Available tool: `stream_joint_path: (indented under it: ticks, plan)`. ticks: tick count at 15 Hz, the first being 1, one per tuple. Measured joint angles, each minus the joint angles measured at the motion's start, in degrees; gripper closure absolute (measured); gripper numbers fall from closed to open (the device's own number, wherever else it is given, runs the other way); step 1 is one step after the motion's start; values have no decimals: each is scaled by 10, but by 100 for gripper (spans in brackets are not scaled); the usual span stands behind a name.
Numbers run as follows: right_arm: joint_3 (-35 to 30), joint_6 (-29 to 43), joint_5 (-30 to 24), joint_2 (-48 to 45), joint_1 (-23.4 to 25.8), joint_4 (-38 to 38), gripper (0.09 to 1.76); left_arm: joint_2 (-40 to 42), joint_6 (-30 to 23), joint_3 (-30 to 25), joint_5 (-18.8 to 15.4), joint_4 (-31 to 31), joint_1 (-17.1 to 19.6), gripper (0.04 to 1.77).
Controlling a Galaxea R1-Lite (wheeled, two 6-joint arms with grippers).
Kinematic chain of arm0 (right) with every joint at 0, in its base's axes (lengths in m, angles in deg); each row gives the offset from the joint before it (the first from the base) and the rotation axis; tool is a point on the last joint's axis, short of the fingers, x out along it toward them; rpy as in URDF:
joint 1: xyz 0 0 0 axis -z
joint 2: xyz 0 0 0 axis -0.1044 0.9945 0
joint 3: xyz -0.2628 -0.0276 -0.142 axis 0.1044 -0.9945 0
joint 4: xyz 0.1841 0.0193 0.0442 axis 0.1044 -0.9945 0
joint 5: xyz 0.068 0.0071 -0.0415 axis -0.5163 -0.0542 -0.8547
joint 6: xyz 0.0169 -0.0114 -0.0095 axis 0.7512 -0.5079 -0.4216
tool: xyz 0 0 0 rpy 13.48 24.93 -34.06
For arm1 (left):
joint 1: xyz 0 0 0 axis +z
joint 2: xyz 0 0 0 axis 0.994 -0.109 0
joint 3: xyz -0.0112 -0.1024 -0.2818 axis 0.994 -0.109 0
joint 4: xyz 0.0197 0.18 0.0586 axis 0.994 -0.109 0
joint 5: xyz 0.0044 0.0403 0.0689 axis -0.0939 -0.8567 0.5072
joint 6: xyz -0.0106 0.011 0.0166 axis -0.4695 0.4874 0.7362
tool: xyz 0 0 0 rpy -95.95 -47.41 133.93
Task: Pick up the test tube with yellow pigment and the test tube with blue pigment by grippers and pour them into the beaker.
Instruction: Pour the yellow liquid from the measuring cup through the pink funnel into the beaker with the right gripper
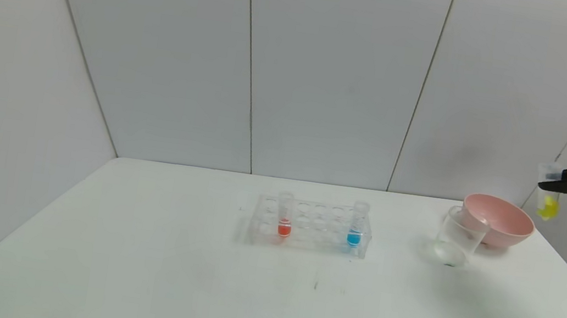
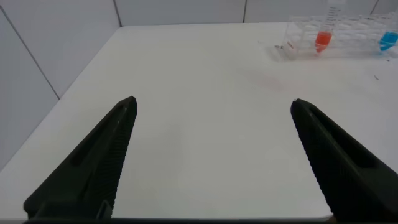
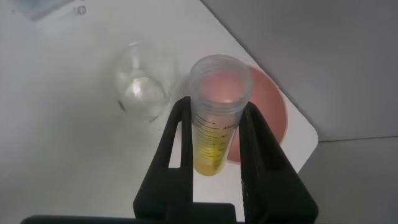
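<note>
My right gripper (image 1: 547, 184) is shut on the test tube with yellow pigment (image 1: 549, 192) and holds it upright in the air at the far right, above and right of the pink bowl. In the right wrist view the tube (image 3: 214, 118) sits between the fingers (image 3: 171, 143), with the beaker (image 3: 142, 87) to the left. The clear beaker (image 1: 457, 236) stands on the table just left of the bowl. The test tube with blue pigment (image 1: 357, 225) stands in the clear rack (image 1: 311, 225). My left gripper (image 2: 212, 107) is open and empty over bare table, out of the head view.
A red-liquid tube (image 1: 284, 215) stands at the rack's left end and shows in the left wrist view (image 2: 324, 31). The pink bowl (image 1: 498, 220) sits near the table's right rear corner, touching or nearly touching the beaker. Grey wall panels close the back and sides.
</note>
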Motion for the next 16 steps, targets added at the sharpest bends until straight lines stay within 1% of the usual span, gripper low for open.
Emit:
stream_joint_path:
  ticks: [2,5,6,8,9,12,16]
  plan:
    - [11,-12,22,24,-17,-5,135,0,0,0,0,0,0,5]
    - [14,-42,54,36,-33,-36,135,0,0,0,0,0,0,5]
    - [15,-50,73,37,-38,-36,135,0,0,0,0,0,0,5]
    - [15,-61,140,34,-50,-35,135,0,0,0,0,0,0,5]
    - [15,-64,157,30,-58,-36,135,0,0,0,0,0,0,5]
    - [15,-64,166,25,-83,-33,135,0,0,0,0,0,0,5]
    - [15,-64,233,23,-115,-30,135,0,0,0,0,0,0,5]
